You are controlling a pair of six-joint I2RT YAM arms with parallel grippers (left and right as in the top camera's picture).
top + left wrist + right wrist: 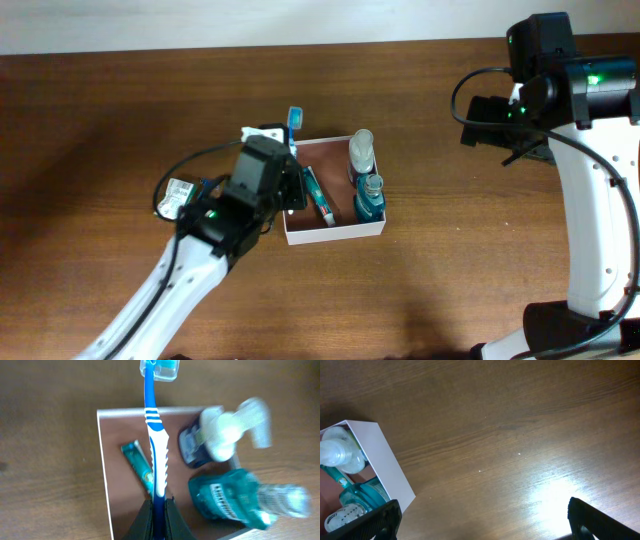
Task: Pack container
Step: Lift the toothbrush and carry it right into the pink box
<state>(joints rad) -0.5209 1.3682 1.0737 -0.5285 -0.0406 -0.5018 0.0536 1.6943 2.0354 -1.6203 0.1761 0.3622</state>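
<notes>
While left hand (pixel 160 506) grips a toothbrush (pixel 159 455) and right hand (pixel 482 519) gapes, brown wooden table (pixel 450 270) shines.

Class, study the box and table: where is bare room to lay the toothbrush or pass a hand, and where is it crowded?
Inside the container, bare floor lies between its left wall and the toothpaste tube, with a narrower strip between tube and bottles. The pump bottle and teal bottle crowd the right side. Outside, bare table stretches beyond the right wall.
</notes>
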